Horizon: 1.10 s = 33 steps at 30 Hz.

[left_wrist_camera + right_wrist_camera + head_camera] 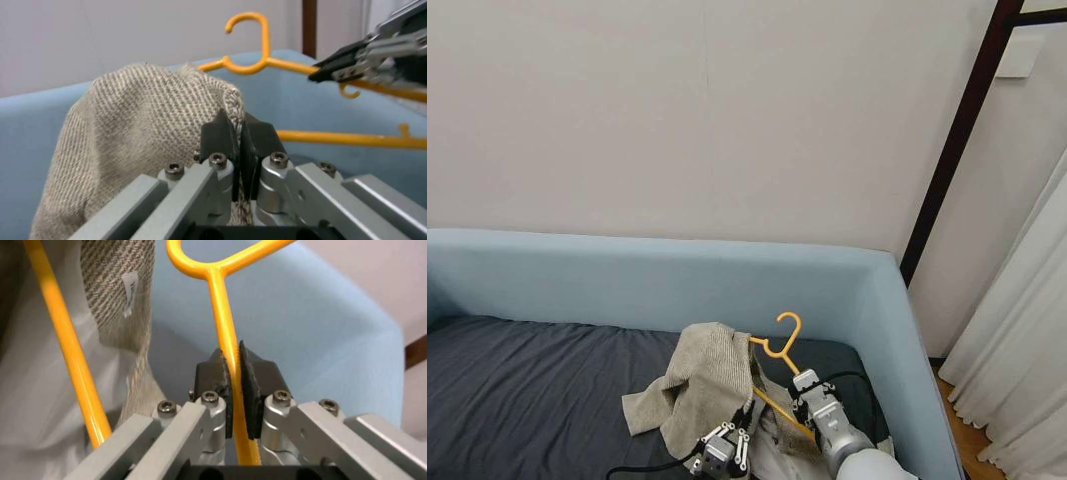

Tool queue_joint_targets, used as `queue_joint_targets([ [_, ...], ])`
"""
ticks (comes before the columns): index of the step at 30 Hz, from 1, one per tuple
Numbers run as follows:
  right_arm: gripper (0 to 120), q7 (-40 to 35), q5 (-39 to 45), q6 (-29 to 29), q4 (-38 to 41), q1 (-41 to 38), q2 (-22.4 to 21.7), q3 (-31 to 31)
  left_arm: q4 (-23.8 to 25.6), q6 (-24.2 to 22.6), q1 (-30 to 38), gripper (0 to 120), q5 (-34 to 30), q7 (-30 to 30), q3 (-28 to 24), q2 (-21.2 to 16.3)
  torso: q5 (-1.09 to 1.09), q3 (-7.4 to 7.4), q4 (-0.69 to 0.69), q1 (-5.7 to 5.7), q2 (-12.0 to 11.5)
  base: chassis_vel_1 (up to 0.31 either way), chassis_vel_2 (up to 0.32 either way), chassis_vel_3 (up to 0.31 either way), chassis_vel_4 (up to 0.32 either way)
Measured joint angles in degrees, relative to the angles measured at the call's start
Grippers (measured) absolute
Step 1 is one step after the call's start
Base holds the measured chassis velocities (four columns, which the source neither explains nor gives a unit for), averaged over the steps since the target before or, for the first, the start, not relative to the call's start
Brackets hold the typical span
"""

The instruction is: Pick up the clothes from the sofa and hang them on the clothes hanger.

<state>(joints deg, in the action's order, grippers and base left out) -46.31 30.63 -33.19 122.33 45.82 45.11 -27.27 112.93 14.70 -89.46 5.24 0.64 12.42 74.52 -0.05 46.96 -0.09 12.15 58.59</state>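
A beige knitted garment [695, 383] is draped over one arm of an orange clothes hanger [779, 350] held up above the dark sofa seat. My left gripper [724, 437] is shut on the garment's edge [230, 107], at the lower side of the cloth. My right gripper [810, 388] is shut on the hanger's upper arm [230, 365], just below its hook [248, 30]. The left wrist view shows the right gripper [333, 67] pinching that orange bar. The hanger's lower bar [67, 355] runs beside the cloth and its white lining.
The sofa has a light blue backrest [647, 275] and side arm [917, 370], with a dark grey seat [517, 400] open to the left. The beige garment's white lining shows under the grippers. White curtains [1027, 330] hang at the right, past a dark door frame [947, 160].
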Motion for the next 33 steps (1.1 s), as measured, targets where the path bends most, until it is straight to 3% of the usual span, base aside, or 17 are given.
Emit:
queue_joint_targets([
  [11, 4, -0.18, 3.33, 5.26, -1.16, -0.18, 2.94, 0.42, -0.54, -1.73, 0.45, 0, 1.70, 5.30, 2.96, -0.49, -0.01, 0.00, 0.02, 0.00, 0.00, 0.000, 0.000, 0.000, 0.000],
  [23, 4, 6.13, -19.48, 7.71, -8.96, 1.68, 4.70, -4.20, 3.20, -0.68, 2.03, 0, 1.69, 1.43, 0.68, -0.97, 0.00, 0.00, 0.02, 0.00, 0.00, 0.000, 0.000, 0.000, 0.000],
  [33, 4, 10.04, -24.46, 11.48, -10.51, 1.60, 6.03, -5.35, 0.88, 3.65, 1.43, 0, 2.47, -2.48, -1.03, -0.66, -0.01, 0.00, 0.01, 0.00, 0.01, 0.000, 0.000, 0.000, 0.000],
])
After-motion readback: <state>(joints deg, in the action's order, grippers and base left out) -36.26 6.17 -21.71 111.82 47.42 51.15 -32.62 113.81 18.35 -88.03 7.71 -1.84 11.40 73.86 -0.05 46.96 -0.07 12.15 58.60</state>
